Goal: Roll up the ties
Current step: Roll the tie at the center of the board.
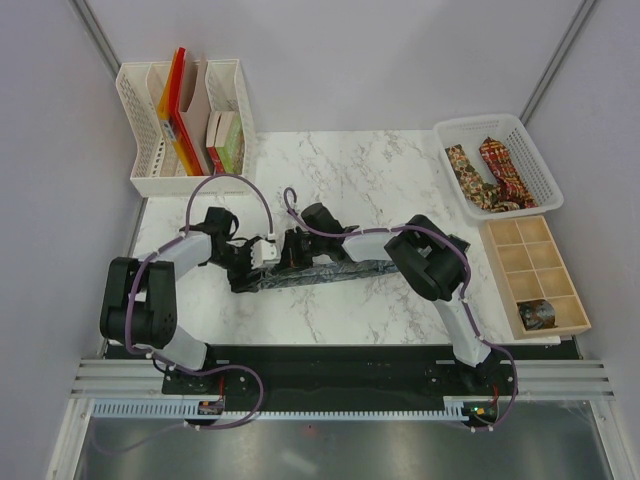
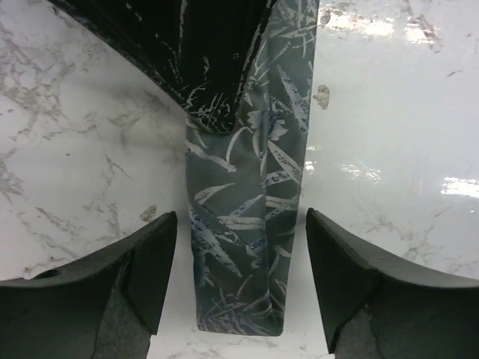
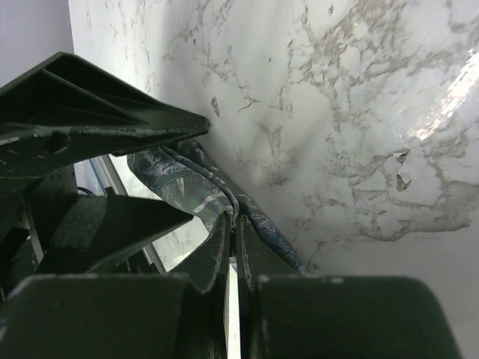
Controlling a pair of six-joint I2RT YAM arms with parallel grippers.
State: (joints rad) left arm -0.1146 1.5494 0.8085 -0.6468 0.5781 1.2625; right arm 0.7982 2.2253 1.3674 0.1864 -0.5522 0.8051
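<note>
We locate the grey-green tie (image 1: pixel 338 272) flat on the marble table (image 1: pixel 380 180), at the centre of the top view. The left gripper (image 2: pixel 241 224) is spread, one finger on each side of the tie's narrow end. The right gripper (image 3: pixel 232 228) is pressed together, pinching a fold of this tie.

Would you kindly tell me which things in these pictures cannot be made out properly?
Top external: the grey-green tie runs under the left gripper and right gripper, hiding its left stretch.
Left wrist: the tie runs off the top edge.
Right wrist: its own fingers hide how much fabric the jaws pinch.
Top external: the dark item in the wooden organiser is too small to identify.
</note>
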